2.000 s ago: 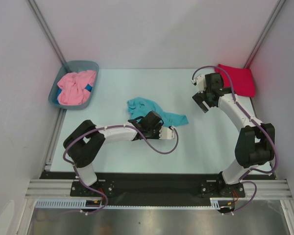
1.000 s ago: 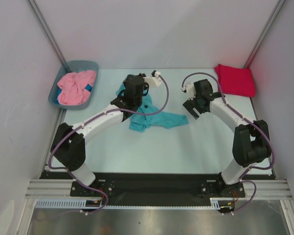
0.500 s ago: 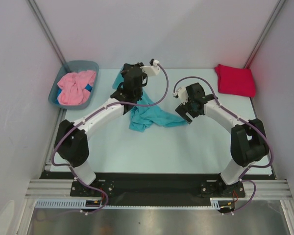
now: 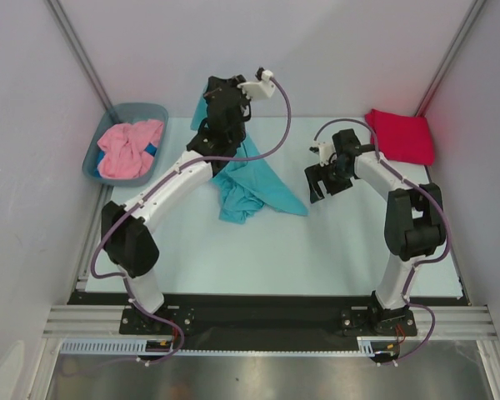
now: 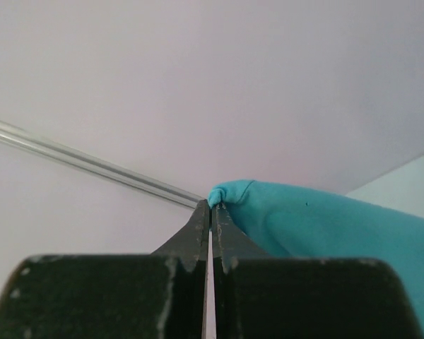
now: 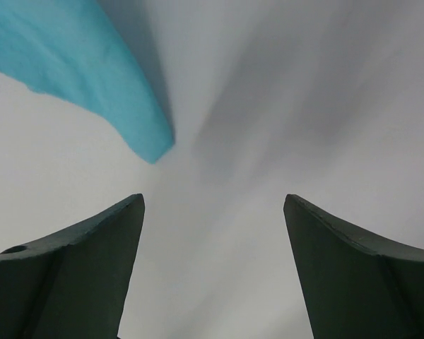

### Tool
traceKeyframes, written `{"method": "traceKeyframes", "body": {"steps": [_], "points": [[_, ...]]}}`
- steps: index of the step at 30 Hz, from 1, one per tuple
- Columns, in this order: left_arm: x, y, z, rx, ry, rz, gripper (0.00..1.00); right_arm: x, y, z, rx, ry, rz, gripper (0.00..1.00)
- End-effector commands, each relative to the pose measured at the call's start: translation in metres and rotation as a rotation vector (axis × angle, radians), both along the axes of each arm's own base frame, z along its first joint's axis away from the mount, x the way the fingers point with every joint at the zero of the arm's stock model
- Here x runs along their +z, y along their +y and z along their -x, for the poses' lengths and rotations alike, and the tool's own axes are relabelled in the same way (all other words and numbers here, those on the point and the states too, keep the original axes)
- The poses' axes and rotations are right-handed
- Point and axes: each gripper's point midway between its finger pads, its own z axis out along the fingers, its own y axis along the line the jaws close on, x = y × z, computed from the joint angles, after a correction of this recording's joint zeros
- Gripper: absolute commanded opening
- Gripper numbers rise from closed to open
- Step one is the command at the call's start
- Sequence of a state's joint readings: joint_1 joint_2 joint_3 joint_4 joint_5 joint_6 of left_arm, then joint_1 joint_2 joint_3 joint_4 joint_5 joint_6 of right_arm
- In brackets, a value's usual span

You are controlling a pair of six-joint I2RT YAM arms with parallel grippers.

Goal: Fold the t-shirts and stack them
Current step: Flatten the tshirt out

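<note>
One shirt is up: your left hand (image 5: 212, 206), pinching a fold of the turquoise t-shirt (image 4: 254, 187), has carried it higher toward the far edge of the table (image 4: 333, 250), and the cloth now drapes down from the pinch. Your right hand (image 4: 321, 185), spread and holding nothing, hovers just right of the trailing corner, which has slid left. Spreading likely comes next. The red t-shirt (image 4: 400, 136) lies folded far right; the pink t-shirt (image 4: 129, 148) waits in the tub (image 4: 142, 109).
</note>
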State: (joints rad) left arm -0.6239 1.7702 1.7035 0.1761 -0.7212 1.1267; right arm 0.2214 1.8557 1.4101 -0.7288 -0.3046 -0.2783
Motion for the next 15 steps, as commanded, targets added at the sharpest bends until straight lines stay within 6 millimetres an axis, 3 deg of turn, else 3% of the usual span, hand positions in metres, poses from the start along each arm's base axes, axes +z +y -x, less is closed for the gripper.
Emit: {"method": "traceKeyframes", "body": {"steps": [1, 3, 4, 6, 8, 9, 10, 12, 14, 15], "points": [[0.067, 0.018, 0.008, 0.067, -0.131, 0.035, 0.0, 0.022, 0.016, -0.01, -0.016, -0.031, -0.074, 0.87], [0.078, 0.021, 0.005, 0.095, -0.155, 0.029, 0.01, 0.027, 0.017, -0.014, -0.017, -0.05, -0.079, 0.87], [0.099, 0.028, 0.007, 0.12, -0.196, 0.025, 0.0, 0.028, 0.017, -0.016, -0.021, -0.055, -0.076, 0.87], [0.12, 0.039, 0.008, 0.165, -0.239, 0.029, 0.0, 0.027, 0.017, -0.018, -0.025, -0.056, -0.075, 0.88], [0.154, 0.055, 0.004, 0.232, -0.298, 0.027, 0.0, 0.024, 0.017, -0.017, -0.03, -0.046, -0.071, 0.88], [0.189, 0.07, 0.019, 0.266, -0.376, 0.068, 0.0, 0.023, 0.016, -0.017, -0.033, -0.044, -0.069, 0.88], [0.184, 0.068, 0.005, 0.306, -0.362, -0.027, 0.0, 0.023, 0.017, -0.017, -0.036, -0.041, -0.072, 0.88], [0.205, 0.078, 0.017, 0.367, -0.466, -0.057, 0.01, 0.02, 0.017, -0.017, -0.046, -0.034, -0.073, 0.88], [0.209, 0.081, 0.023, 0.392, -0.456, -0.105, 0.0, 0.019, 0.02, -0.017, -0.046, -0.032, -0.086, 0.88], [0.2, 0.078, 0.017, 0.369, -0.382, -0.127, 0.0, 0.019, 0.021, -0.018, -0.046, -0.034, -0.087, 0.88]]}}
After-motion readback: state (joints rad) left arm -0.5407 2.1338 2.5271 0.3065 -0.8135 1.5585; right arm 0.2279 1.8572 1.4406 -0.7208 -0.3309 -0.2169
